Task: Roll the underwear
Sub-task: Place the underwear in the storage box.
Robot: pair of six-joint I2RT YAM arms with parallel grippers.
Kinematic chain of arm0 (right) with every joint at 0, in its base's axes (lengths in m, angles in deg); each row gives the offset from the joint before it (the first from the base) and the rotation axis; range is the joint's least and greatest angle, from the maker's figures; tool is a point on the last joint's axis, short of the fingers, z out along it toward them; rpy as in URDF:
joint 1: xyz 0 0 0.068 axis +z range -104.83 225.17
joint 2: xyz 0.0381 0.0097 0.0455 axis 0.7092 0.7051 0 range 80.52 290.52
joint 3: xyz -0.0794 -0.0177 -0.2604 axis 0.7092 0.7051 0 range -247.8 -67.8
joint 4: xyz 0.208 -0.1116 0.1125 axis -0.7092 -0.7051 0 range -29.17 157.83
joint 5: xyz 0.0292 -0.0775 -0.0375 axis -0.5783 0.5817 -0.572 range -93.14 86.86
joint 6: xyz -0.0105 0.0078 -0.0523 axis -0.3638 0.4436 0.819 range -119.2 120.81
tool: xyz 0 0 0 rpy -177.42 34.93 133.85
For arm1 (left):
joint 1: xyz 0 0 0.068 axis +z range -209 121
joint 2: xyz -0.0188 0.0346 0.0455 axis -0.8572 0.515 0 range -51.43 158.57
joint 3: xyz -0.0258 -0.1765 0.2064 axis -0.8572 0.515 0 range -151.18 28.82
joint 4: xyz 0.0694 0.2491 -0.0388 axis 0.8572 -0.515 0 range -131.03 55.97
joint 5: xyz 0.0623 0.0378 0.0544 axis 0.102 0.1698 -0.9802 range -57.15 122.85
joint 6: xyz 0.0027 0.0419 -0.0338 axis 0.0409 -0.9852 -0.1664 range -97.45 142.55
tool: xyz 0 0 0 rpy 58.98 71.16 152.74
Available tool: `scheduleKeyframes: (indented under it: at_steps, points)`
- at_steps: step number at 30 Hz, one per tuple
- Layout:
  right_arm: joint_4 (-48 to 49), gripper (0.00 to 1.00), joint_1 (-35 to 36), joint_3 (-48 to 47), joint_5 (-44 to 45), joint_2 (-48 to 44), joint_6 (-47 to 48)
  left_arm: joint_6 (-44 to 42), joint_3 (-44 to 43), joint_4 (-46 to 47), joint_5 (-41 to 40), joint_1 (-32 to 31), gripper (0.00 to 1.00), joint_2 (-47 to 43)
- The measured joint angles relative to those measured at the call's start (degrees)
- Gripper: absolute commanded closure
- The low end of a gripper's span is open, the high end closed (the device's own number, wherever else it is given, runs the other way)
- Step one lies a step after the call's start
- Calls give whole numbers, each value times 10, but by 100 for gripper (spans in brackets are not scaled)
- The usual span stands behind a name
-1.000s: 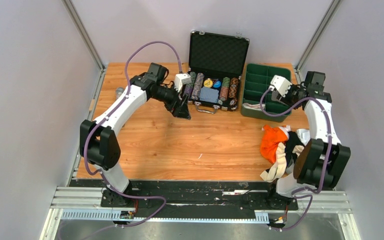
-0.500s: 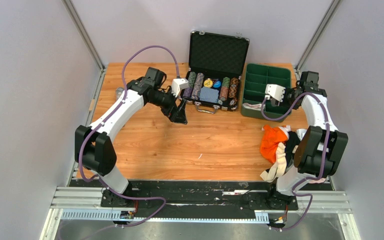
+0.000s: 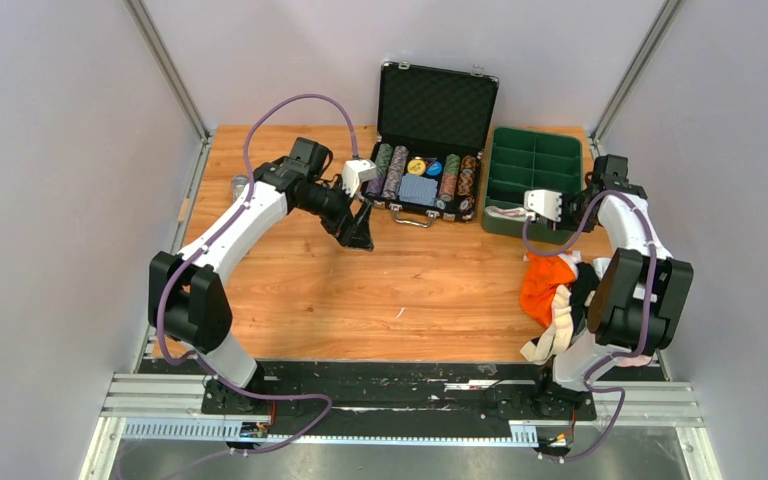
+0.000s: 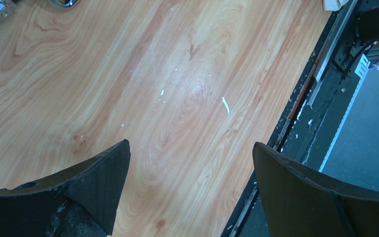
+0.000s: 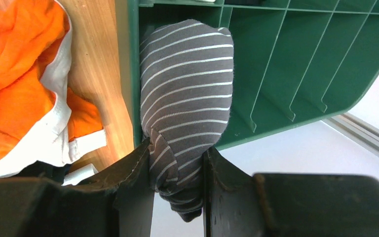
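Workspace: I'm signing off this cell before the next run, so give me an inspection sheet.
Surface: wooden table, white flecks.
Job's things: striped underwear roll at the green tray's corner compartment; orange, white and black underwear pile unrolled.
Clutter: open chip case.
Grippers: left gripper empty, jaws apart; right gripper shut on that roll.
Cables: purple cables looped along both arms.
Surroundings: grey walls, metal rails.

The right jaws have lowered over the green tray's point(image 3: 536, 132) near-left corner.
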Motion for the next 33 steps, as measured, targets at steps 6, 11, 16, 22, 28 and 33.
scheduleKeyframes:
  at_steps: [6, 11, 16, 22, 28, 33]
  points:
    - [-5, 100, 7, -8, 0, 32, 32, 0, 2, 1, -5, 2, 0, 0]
    - [-66, 100, 18, -78, 1, 99, 42, 0, 4, 1, -9, 3, 0, 0]
    - [-166, 100, 22, -205, 7, 204, 20, 0, 4, 2, -14, 3, 0, 0]
    - [-243, 96, 24, -297, 11, 280, -13, 0, 4, 2, -19, 3, 0, 0]
    - [-255, 61, 24, -311, 10, 290, -41, -1, 4, 0, -28, 3, 0, 0]
    - [-264, 40, 24, -319, 7, 285, -55, -3, 4, 0, -32, 3, 0, 0]
